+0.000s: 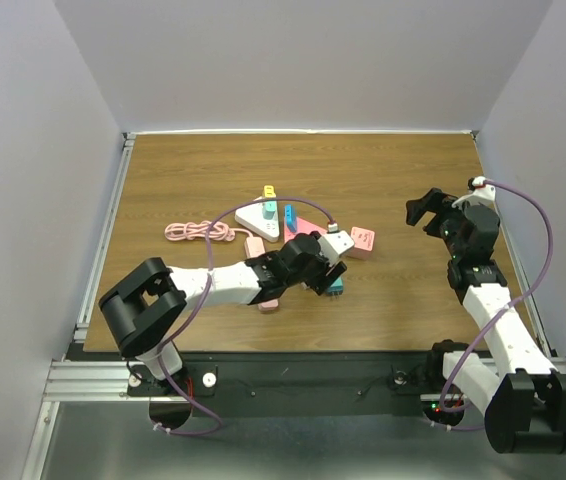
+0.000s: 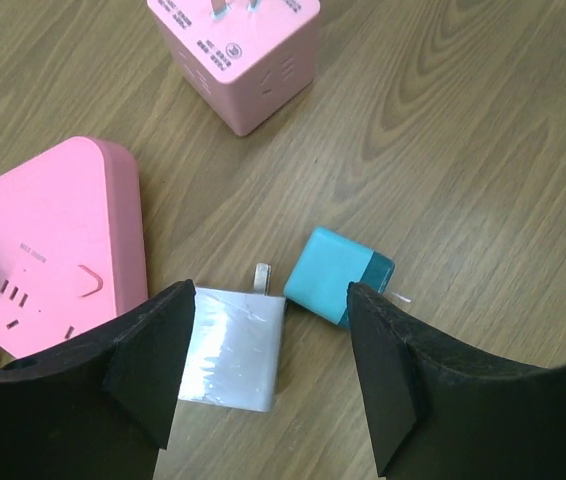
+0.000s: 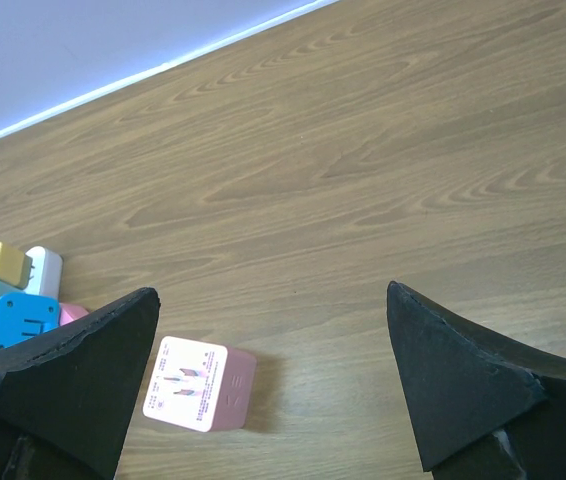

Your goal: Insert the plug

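Note:
A white plug [image 2: 231, 350] lies flat on the wood with a metal prong pointing away from me. Beside it lies a teal plug [image 2: 338, 275]. My left gripper [image 2: 271, 300] hovers open over both, the white plug close to its left finger [image 2: 153, 350], nothing clamped. The pink triangular power strip [image 2: 58, 250] sits just to the left, its sockets facing up. From above, the left gripper [image 1: 328, 270] is at the table's middle, next to the pink strip [image 1: 303, 228]. My right gripper [image 1: 425, 210] stands open and empty at the right.
A pink cube adapter [image 1: 362, 241] lies prongs-up, also seen in the wrist views [image 2: 248, 55] [image 3: 200, 385]. A white triangular strip [image 1: 261, 218] carries yellow and teal plugs. A coiled pink cable [image 1: 198, 231] lies to the left. White walls enclose the table.

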Available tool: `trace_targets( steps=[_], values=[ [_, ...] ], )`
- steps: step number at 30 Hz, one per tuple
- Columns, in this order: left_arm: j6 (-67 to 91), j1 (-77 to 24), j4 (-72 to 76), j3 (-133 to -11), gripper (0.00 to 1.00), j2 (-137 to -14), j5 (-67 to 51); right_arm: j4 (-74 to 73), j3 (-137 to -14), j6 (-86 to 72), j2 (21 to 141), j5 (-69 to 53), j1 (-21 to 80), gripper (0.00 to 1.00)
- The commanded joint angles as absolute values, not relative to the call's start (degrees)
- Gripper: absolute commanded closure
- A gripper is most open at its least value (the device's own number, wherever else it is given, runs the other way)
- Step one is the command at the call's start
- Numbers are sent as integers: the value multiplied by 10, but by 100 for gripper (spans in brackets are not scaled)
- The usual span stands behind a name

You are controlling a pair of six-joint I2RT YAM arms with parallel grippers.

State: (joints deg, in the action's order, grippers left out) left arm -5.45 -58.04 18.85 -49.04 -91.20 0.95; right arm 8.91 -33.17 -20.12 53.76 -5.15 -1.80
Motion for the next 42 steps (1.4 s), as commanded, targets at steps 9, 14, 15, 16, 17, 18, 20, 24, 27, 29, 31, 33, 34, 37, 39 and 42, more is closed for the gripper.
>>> trace_targets(
  steps=[9, 14, 15, 16, 17, 18, 20, 24, 27, 29, 31, 33, 34, 37, 39, 42],
  values=[
    [-91, -557, 152, -504, 26, -933, -40, 92, -351, -196, 536, -66, -18, 0],
    [-88, -544, 160, -496, 26, -945, -45, 90, -351, -195, 534, -68, -18, 0],
    [-88, -543, 162, -496, 26, -947, -44, 90, -352, -195, 534, -68, -18, 0],
    [-86, -541, 163, -495, 26, -951, -46, 89, -352, -195, 534, -69, -18, 0],
    [-85, -539, 167, -494, 26, -954, -48, 89, -353, -195, 534, -70, -18, 0],
    [-84, -536, 169, -494, 26, -955, -48, 88, -353, -194, 534, -71, -18, 0],
    [-83, -529, 170, -493, 26, -963, -54, 87, -355, -194, 534, -71, -18, 0],
    [-81, -523, 170, -492, 26, -969, -57, 86, -355, -193, 533, -70, -18, 0],
    [-77, -515, 171, -489, 26, -973, -54, 85, -354, -194, 534, -72, -18, 0],
    [-75, -509, 172, -487, 26, -979, -55, 85, -354, -194, 535, -71, -18, 0],
    [-71, -507, 173, -489, 26, -989, -62, 85, -354, -195, 537, -72, -18, 0],
    [-69, -507, 173, -489, 26, -993, -73, 85, -356, -193, 536, -74, -18, 0],
    [-68, -507, 172, -489, 26, -996, -75, 85, -356, -194, 537, -74, -18, 0],
    [-60, -507, 172, -490, 28, -1005, -83, 85, -356, -192, 536, -76, -18, 0],
    [-50, -507, 162, -497, 38, -1013, -91, 84, -357, -189, 536, -81, -18, 0],
    [-14, -507, 144, -519, 70, -1029, -118, 83, -363, -183, 537, -96, -18, 0]
  ],
)
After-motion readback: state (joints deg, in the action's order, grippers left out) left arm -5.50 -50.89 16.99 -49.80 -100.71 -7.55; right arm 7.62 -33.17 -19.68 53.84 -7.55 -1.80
